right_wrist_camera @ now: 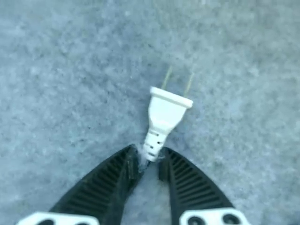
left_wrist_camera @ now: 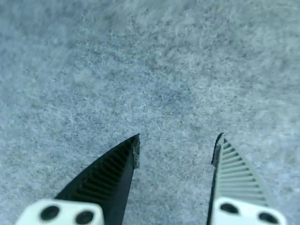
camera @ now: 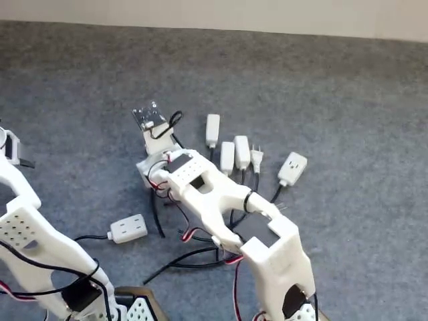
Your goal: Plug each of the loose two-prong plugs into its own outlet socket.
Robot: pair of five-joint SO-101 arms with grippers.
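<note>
Plainly, the right gripper [right_wrist_camera: 149,157] is closed almost fully, its black ribbed fingers [right_wrist_camera: 112,183] pinching the ridged neck of a white two-prong plug [right_wrist_camera: 165,112]. The plug's smooth moulded body widens into a flat rectangular face, and two thin brass-coloured prongs [right_wrist_camera: 187,84] stick out from it above fuzzy grey carpet [right_wrist_camera: 61,70]. In the high view this arm stretches toward 11 o'clock from the middle. Slim white rectangular cord ends [camera: 227,157] on black cords [camera: 180,257] lie close by to the right of its gripper, and a boxy white socket block [camera: 128,229] sits at 8 o'clock. The left gripper [left_wrist_camera: 178,150] is partly open and holds nothing. It has one black and one pale finger, both ribbed and pointed.
</note>
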